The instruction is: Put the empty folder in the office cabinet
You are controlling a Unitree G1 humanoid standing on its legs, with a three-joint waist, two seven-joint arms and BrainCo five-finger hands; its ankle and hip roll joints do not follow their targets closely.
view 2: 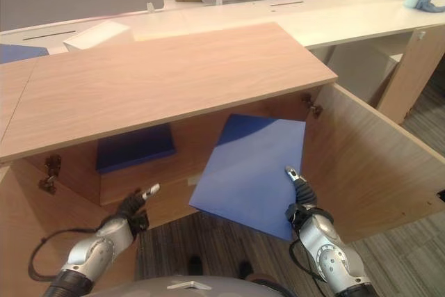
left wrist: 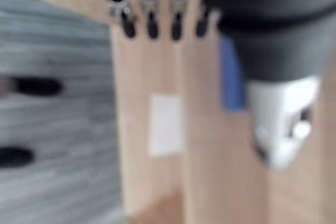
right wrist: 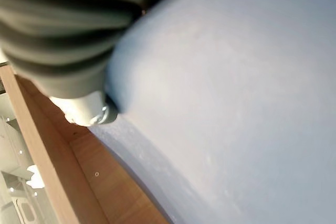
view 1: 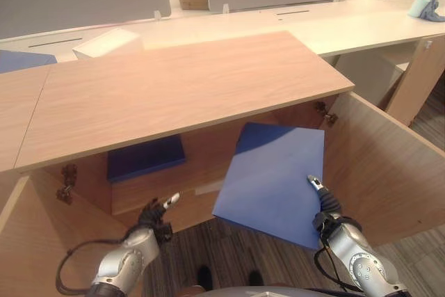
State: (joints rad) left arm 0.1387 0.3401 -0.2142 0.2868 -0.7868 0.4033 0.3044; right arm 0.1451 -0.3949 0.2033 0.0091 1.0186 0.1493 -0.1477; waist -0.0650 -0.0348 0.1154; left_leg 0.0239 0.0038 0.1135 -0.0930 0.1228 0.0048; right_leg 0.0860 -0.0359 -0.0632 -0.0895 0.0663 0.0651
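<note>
We see the wooden office cabinet (view 1: 188, 88) across the middle of the frame with both doors swung open; inside it, toward the left, a dark blue folder (view 1: 144, 158) lies flat on the shelf; the empty folder (view 1: 274, 182), a smooth, matte, blue rectangle, sits tilted at centre right in the cabinet's opening, its far edge under the top panel; our right hand (view 1: 321, 196) pinches its near right corner at lower right, thumb on top; our left hand (view 1: 156, 212) hangs at lower left before the shelf edge, fingers relaxed and holding nothing; a crumpled light blue cloth (view 1: 425, 9) lies on the pale desk (view 1: 361, 22) at upper right; the floor (view 1: 236, 255) is grey striped carpet.
</note>
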